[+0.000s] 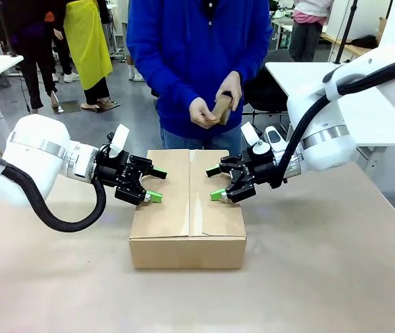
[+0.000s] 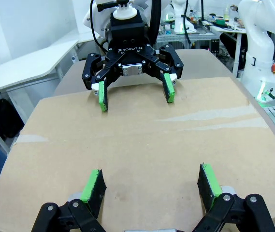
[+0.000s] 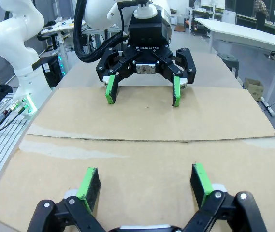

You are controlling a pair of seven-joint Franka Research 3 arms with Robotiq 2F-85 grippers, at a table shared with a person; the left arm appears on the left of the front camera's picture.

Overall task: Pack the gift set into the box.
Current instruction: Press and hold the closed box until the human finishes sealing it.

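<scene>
From the front, the box [image 1: 187, 208] sits mid-table with its top flaps folded flat and the seam running down the middle; the left gripper [image 1: 148, 185] and right gripper [image 1: 218, 183] hang low over opposite flaps, facing each other, both spread wide and holding nothing. Behind the box a person's hands [image 1: 214, 107] hold a small brown cardboard piece [image 1: 222, 108]. The left wrist view looks across the flap [image 2: 142, 145] between its own parted fingers [image 2: 94, 186] to the right gripper [image 2: 135, 94] opposite, jaws apart, its pads near or on the cardboard. The right wrist view mirrors this, with the seam [image 3: 151, 140] between it and the left gripper [image 3: 143, 91]. The packing looks finished and the closing step in hand; next likely calls for pressing the flaps level.
</scene>
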